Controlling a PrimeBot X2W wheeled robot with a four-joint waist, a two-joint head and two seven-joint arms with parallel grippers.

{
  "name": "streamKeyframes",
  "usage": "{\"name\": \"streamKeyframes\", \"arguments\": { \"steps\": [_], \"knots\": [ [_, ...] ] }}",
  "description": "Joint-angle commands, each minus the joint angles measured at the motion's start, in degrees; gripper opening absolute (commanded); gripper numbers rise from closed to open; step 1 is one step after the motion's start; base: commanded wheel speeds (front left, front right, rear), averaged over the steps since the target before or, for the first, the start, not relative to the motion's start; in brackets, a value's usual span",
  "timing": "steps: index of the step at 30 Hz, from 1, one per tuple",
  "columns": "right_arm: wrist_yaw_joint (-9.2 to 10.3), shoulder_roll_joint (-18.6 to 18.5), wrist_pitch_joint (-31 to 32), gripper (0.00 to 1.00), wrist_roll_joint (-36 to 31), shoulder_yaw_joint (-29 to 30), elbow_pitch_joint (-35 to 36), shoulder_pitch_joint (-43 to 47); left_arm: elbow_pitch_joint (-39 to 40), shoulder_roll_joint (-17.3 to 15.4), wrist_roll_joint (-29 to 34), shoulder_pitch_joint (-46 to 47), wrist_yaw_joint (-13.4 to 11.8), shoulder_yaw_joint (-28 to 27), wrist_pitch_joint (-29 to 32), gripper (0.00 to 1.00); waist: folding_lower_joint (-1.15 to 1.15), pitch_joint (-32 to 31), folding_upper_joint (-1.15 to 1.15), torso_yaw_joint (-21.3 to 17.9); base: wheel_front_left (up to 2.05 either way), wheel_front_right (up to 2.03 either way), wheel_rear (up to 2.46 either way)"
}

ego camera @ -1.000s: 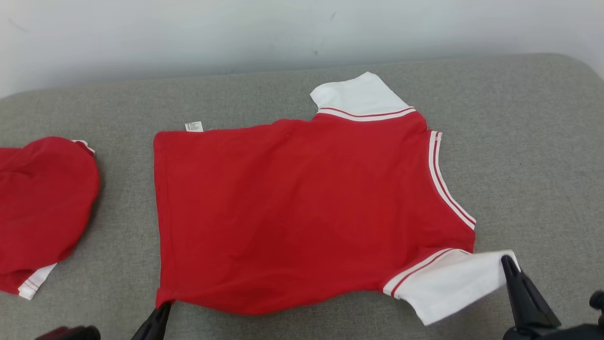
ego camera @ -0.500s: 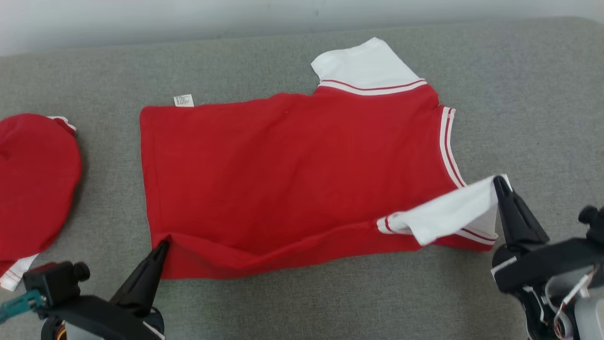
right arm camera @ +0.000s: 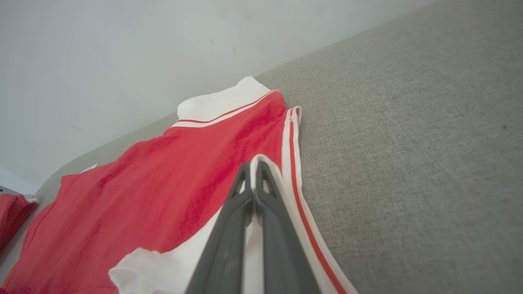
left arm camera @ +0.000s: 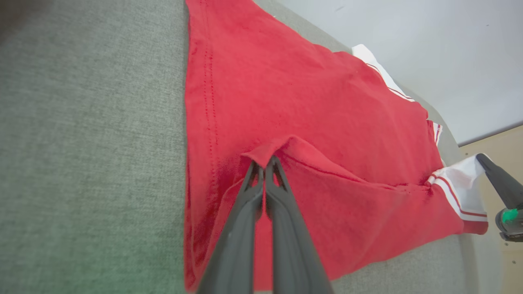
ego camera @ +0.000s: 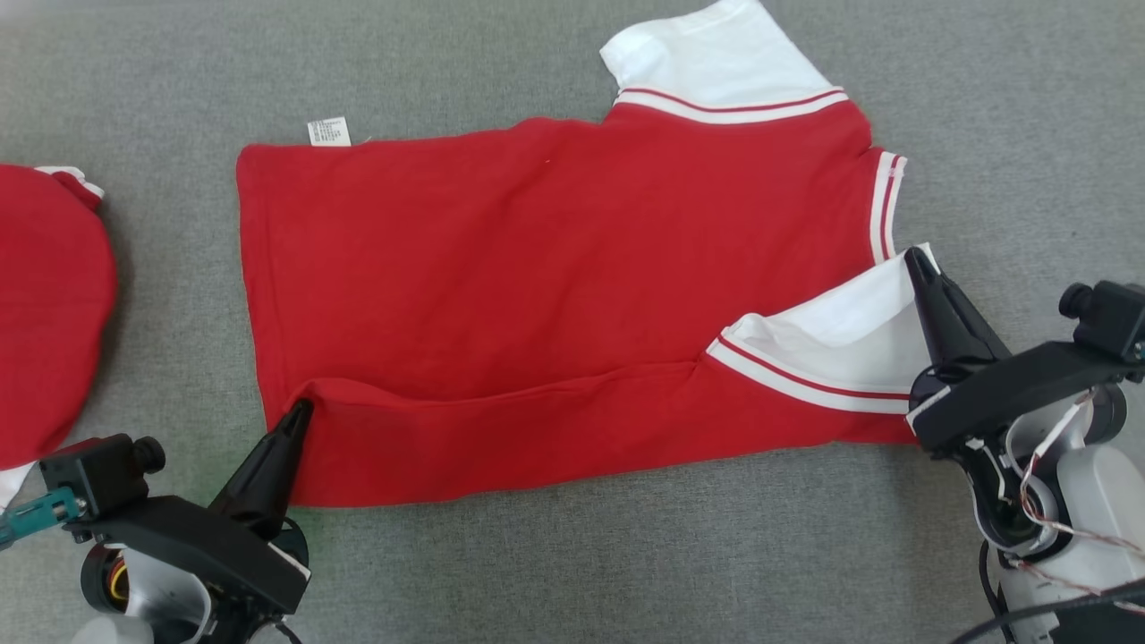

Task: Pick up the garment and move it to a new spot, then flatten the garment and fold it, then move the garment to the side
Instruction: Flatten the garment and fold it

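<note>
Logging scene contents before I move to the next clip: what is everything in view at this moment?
red shirt: one, red with white striped sleeves, spread mid-surface, near edge lifted and folding over
care label: one, white, at the shirt's far hem corner
second garment: one, red with white trim, bunched at the left edge
grey surface: one, grey fabric, under everything
wall: one, pale, behind the surface
left gripper: one, dark, shut on the shirt's near hem corner
right gripper: one, dark, shut on the shirt's near white sleeve
</note>
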State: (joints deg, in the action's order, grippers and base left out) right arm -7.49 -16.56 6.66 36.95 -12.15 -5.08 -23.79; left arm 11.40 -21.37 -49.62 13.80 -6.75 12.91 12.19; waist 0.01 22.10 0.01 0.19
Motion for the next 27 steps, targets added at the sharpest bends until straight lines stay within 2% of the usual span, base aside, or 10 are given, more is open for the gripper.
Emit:
{"name": "streamKeyframes", "arguments": {
  "steps": [1, 7, 13, 14, 15, 16, 17, 22, 27],
  "knots": [
    [0.0, -0.8, -0.8, 0.0, 0.6, -0.5, -1.3, -1.2, -0.5, 0.1, 0.4, 0.5, -0.1, -0.2, -0.5, 0.0, -0.01, 0.8, -0.01, 0.4, 0.0, 0.0, 0.0],
    [0.0, -1.9, -3.4, 0.0, 2.5, -2.1, -6.7, -4.5, -1.7, 0.6, 0.0, 0.3, -0.1, 0.0, -1.0, 0.0, -0.01, 1.4, -0.01, 0.8, 0.0, 0.0, 0.0],
    [0.0, -1.5, -6.8, 0.0, 5.4, -3.0, -10.3, -6.4, -2.6, 0.4, 0.2, -0.6, -0.3, 0.1, -1.0, 0.0, -0.01, 1.1, -0.01, 0.9, 0.0, 0.0, 0.0],
    [0.0, -1.4, -7.5, 0.33, 6.0, -3.2, -10.6, -6.6, -2.7, 0.4, 0.2, -0.6, -0.2, 0.2, -1.0, 0.0, -0.01, 0.9, -0.01, 0.9, 0.0, 0.0, 0.0],
    [0.0, -1.3, -8.0, 0.79, 6.7, -3.5, -10.9, -6.7, -2.8, 0.7, 0.1, -0.7, -0.2, 0.0, -1.5, 0.16, -0.01, 0.6, -0.01, 0.9, 0.0, 0.0, 0.0],
    [0.0, -1.3, -8.6, 1.0, 7.2, -3.7, -11.1, -6.5, -2.9, 0.8, 0.1, -0.9, -0.3, -0.1, -1.8, 0.83, -0.01, 0.3, -0.01, 0.9, 0.0, 0.0, 0.0],
    [0.0, -1.5, -9.2, 1.0, 7.6, -3.8, -11.2, -6.3, -3.0, 0.8, 0.2, -1.2, -0.4, -0.1, -2.0, 1.0, -0.01, 0.0, -0.01, 0.9, 0.0, 0.0, 0.0],
    [0.0, -2.2, -12.6, 1.0, 8.6, -3.5, -10.7, -3.6, -2.9, 1.3, 2.0, -2.6, -1.9, -1.3, -5.5, 1.0, -0.01, -1.9, -0.01, 1.2, 0.0, 0.0, 0.0],
    [0.0, -2.8, -17.7, 1.0, 5.4, -0.4, -7.8, 0.3, -2.0, 1.0, 8.4, -3.8, -5.7, -2.1, -11.4, 1.0, -0.01, -3.9, -0.01, 1.5, 0.0, 0.0, 0.0]
  ]
}}
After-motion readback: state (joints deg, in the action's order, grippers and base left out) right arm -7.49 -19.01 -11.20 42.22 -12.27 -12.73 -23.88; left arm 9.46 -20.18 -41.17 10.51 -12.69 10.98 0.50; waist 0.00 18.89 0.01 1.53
